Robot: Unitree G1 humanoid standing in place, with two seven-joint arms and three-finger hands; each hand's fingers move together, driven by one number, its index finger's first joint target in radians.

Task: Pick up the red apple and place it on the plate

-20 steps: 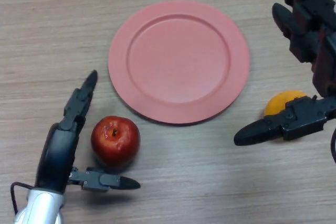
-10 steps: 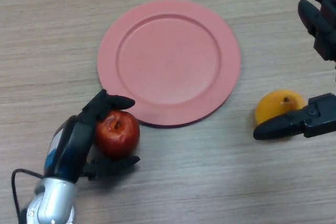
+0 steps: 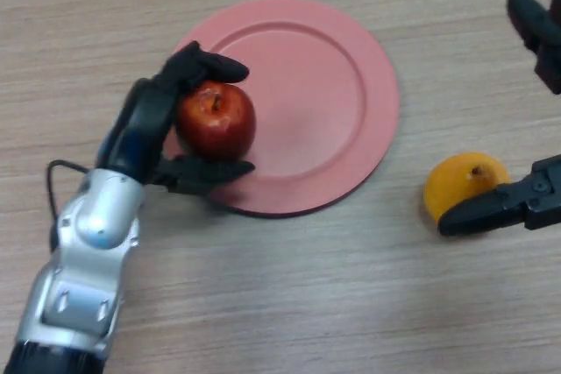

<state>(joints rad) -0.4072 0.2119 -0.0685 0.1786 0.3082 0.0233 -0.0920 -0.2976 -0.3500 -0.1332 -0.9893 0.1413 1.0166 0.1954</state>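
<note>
Fingers of my left hand (image 3: 149,124) were curled round the red apple (image 3: 216,120), held over the left rim of the plate (image 3: 351,111) on the bench (image 3: 289,304), so only setting down and release remained.

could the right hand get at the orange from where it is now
Probably yes. The right hand is open well above the orange, nothing between them. The left hand is busy holding the red apple over the plate.
</note>
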